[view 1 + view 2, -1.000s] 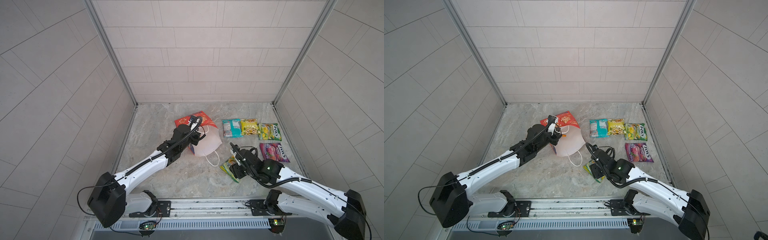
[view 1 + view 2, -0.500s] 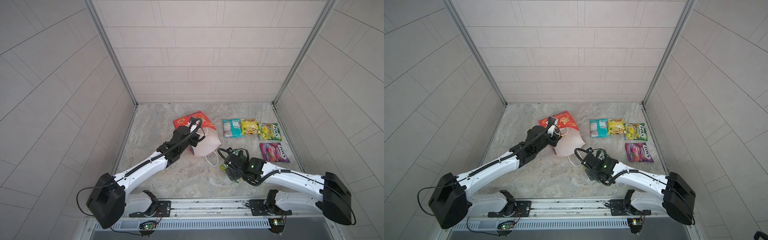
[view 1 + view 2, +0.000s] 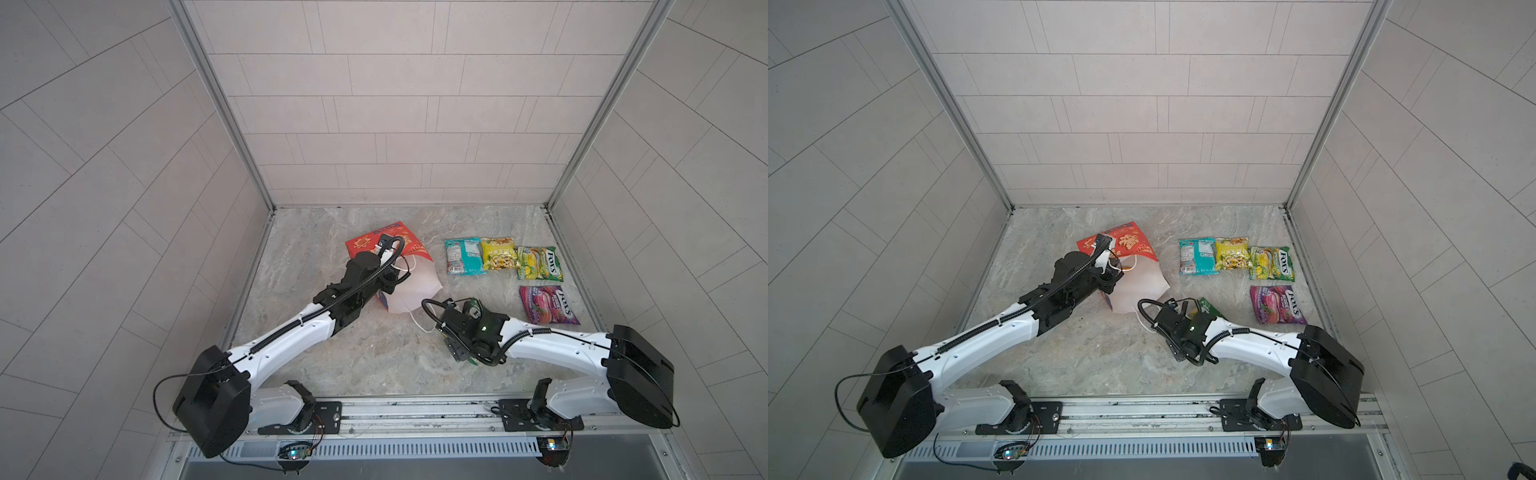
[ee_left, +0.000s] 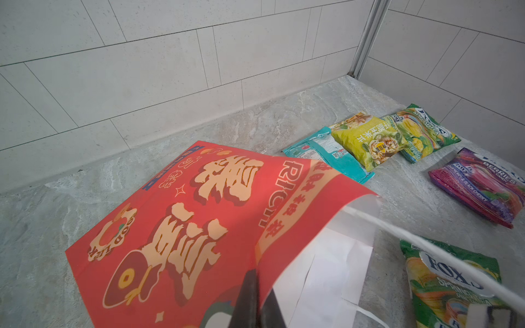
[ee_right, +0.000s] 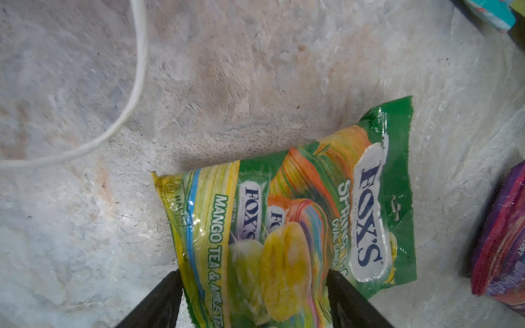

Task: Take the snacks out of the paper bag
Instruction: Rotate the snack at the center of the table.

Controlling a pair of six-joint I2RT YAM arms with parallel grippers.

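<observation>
Low in the right wrist view, the green-and-yellow FOX'S mango tea packet lies flat on the marbled desk. The right end effector stands wide, one black finger on either side of the packet; I cannot tell whether the pads touch the film.

At the middle of both top views the red paper bag lies on its side, its white-lined mouth facing lower right. The left end effector is pinched narrow on the rim of the bag's upper wall, apparently propping the mouth open.

To the right in a top view, a teal packet, a yellow packet and a second FOX'S packet form a row. A purple FOX'S berries packet lies below them.

The mango tea packet looks light, crinkly and slick, and lumpy with loose sweets. Pinched across the bulge, it would likely sag or slip. The flat sealed edge, or a firm squeeze across its narrow width, seems the safer hold. The white cord handle lies near it and could snag.
</observation>
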